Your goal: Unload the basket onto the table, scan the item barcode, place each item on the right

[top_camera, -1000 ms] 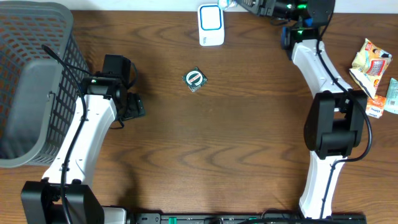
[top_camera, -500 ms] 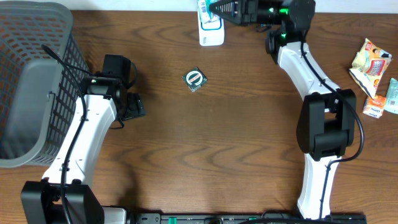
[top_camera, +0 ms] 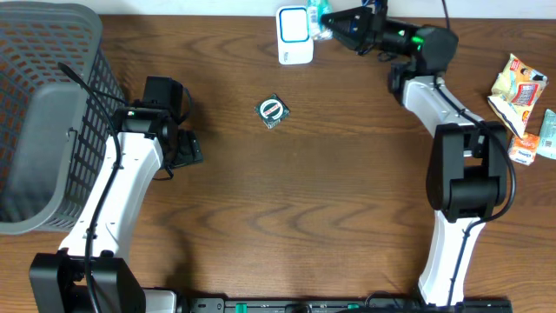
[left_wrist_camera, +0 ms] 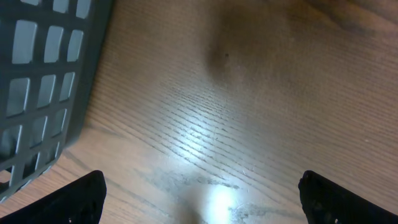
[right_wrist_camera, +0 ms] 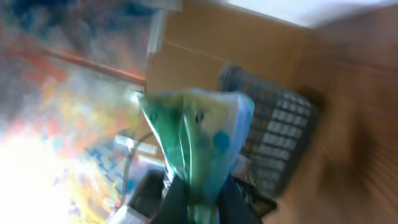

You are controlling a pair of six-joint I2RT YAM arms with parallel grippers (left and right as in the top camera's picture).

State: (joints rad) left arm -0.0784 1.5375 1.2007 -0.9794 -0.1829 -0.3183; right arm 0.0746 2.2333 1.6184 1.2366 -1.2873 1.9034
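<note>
A white and blue scanner stands at the table's far edge. My right gripper hovers just to its right, shut on a green and blue packet that pokes out toward the scanner. In the blurred right wrist view the packet rises from between the dark fingers of the right gripper. No barcode can be made out on it. My left gripper rests low at the left, open over bare wood. Its left wrist view shows the left gripper with nothing between the fingertips.
A grey mesh basket fills the left edge, and its wall sits close to the left gripper. A small square green item lies mid-table. Snack packets lie at the right edge.
The right arm swung the packet left over the scanner half a second ago. It has since drawn back to the scanner's right. The left arm has not moved.
</note>
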